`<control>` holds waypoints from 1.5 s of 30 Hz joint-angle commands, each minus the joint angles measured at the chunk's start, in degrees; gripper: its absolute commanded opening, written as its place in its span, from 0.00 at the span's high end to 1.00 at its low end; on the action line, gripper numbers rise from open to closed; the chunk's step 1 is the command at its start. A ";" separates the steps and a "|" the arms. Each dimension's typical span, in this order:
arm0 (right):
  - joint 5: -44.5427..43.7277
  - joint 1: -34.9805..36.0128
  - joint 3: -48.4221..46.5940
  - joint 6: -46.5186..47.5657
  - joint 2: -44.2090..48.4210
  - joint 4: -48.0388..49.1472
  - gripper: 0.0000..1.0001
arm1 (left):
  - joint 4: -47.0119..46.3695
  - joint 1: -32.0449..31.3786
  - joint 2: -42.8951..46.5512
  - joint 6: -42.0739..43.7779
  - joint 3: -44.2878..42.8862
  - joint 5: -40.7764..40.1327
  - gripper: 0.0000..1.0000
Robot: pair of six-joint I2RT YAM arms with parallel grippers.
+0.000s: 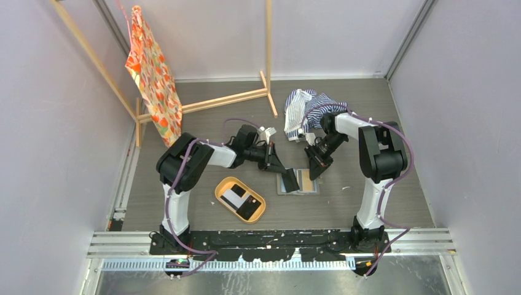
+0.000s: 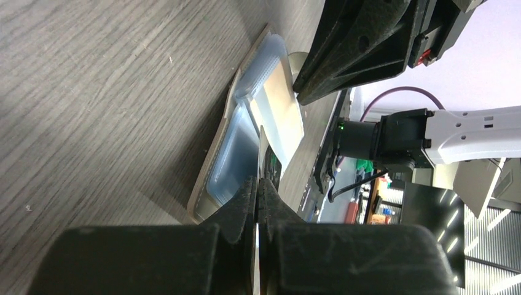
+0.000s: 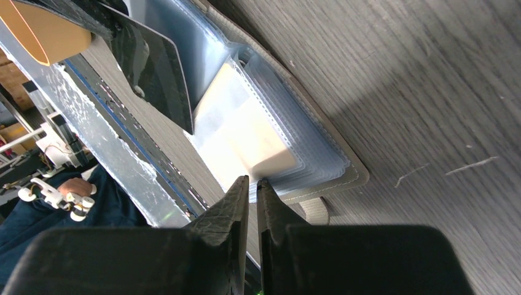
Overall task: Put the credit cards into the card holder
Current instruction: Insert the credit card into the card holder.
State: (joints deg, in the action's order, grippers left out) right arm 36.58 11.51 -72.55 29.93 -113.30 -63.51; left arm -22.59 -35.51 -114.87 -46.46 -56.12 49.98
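Orange oval plastic tray (image 1: 217,192) nearest the bases, with a white-and-black card (image 1: 232,196) and a black card (image 1: 247,208) lying flat in it.

Beyond it, left gripper (image 2: 257,184) has its jaws clamped on a thin black rectangular credit card (image 3: 156,70). The card is on edge and tilted, long axis running from the fingertips down, one corner at the sleeves of the open grey-brown card holder (image 2: 236,153). An orange-tan card (image 3: 246,132) sits in a clear sleeve.

Right gripper (image 3: 252,183) is at the holder's other edge, jaws nearly together with a thin slit; the edge of the clear sleeves is seen between them.
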 commanded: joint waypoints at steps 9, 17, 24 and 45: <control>0.25 0.52 -1.35 -0.01 0.20 -0.08 0.85 | -2.93 -0.41 0.77 0.80 -0.22 -5.16 1.00; 0.25 0.48 -1.34 -0.04 0.19 -0.14 0.85 | -4.90 -0.83 0.70 0.34 0.39 -3.85 1.00; 0.25 0.51 -1.45 -0.04 0.21 -0.16 0.85 | -0.89 1.57 3.04 2.96 0.75 -2.15 1.00; 0.34 0.58 -1.45 -0.05 0.12 -0.24 0.85 | -0.19 1.39 2.97 3.30 0.48 -2.37 1.00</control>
State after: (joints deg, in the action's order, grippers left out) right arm 36.60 11.51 -72.55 29.82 -113.30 -63.53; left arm -22.85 -33.74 -114.08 -44.56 -55.72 48.01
